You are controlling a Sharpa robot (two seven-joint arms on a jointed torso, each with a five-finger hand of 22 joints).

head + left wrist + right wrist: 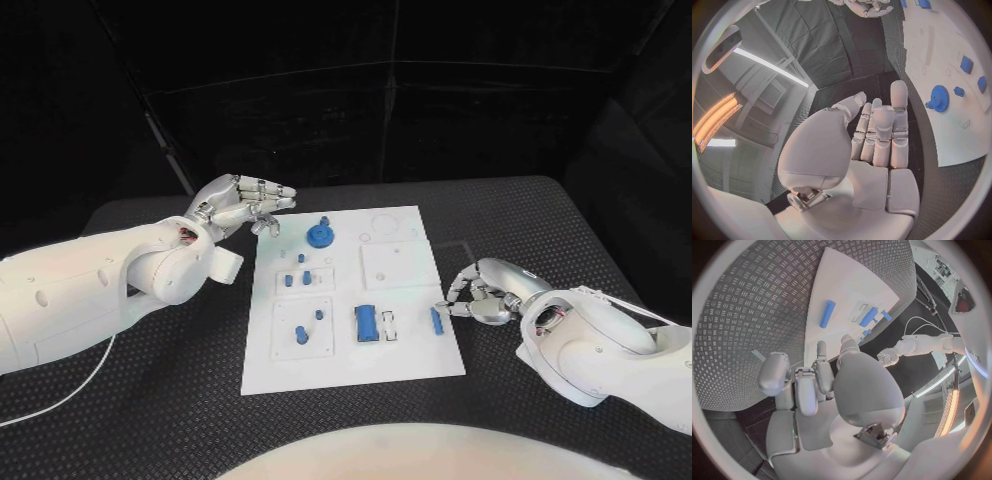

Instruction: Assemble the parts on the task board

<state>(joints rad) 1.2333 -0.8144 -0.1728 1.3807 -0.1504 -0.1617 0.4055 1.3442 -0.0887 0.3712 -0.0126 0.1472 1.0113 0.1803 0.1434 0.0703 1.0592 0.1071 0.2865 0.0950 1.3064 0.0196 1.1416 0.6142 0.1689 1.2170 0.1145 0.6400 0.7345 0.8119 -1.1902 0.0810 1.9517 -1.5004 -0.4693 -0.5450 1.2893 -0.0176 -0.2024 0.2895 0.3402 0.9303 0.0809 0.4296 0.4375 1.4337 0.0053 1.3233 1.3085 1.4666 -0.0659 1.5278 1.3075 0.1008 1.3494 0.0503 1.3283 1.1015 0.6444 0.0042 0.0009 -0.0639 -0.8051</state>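
The board [353, 300] lies mid-surface [548, 215], parts still loose on it; assembly looks barely begun. The left hand [238, 205] hovers off the board's 10 o'clock corner, fingers loosely apart, holding nothing; the gear [319, 235] sits just beside it at 11. The right hand [483, 292] waits at the 3 o'clock edge, fingers curled inward, empty, with a blue bar [436, 320] nearest; a pick-up there seems next, needing the fingers to spread first; nothing blocks it.

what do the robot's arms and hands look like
Both arms are glossy white with rounded, bulbous shells. The left hand and right hand are silver metal with segmented fingers. A thin white cable trails on the table under the left arm.
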